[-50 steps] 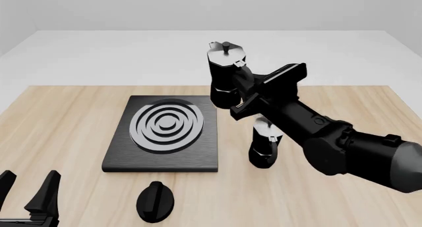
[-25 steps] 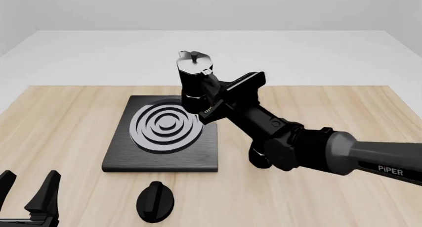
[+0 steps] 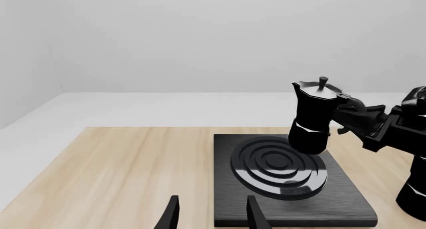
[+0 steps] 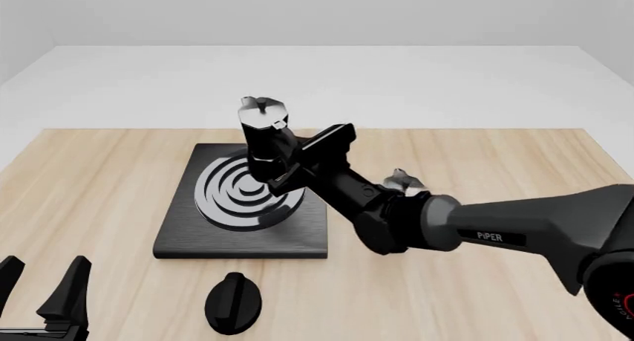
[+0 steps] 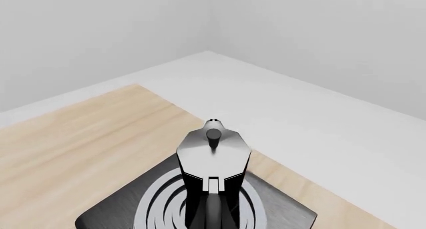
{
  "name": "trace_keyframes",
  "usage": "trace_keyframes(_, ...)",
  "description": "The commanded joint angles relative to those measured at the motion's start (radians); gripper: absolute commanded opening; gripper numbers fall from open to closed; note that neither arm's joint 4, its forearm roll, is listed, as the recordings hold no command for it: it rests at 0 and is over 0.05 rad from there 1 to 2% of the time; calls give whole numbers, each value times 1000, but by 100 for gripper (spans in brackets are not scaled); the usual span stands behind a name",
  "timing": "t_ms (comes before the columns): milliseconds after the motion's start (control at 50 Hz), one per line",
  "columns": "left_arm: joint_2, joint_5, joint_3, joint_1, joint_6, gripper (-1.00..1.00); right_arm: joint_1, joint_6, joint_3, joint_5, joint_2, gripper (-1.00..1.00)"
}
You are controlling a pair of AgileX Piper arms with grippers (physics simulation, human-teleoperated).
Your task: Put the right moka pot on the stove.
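1. Whereas a second ago the right moka pot was held high, off the right edge of the stove, it has since been carried leftward and lowered, and is now seen over the ring burner.
2. It is kept clenched by its handle in the right gripper; whether its base touches the burner cannot be told.
3. Transport is judged nearly complete; only lowering and release appear to remain.
4. Near the stove's front-left corner, the left gripper is held spread, with nothing between its fingers.
5. The other moka pot, right of the stove, is largely hidden by the arm.
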Motion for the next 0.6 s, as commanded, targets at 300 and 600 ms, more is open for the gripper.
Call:
trace_keyframes(300, 0, 0, 0, 0, 0, 100, 39, -23, -158, -21, 144, -100)
trace_keyframes(600, 0, 0, 0, 0, 0, 100, 57, -29, -239, -5, 224, -100)
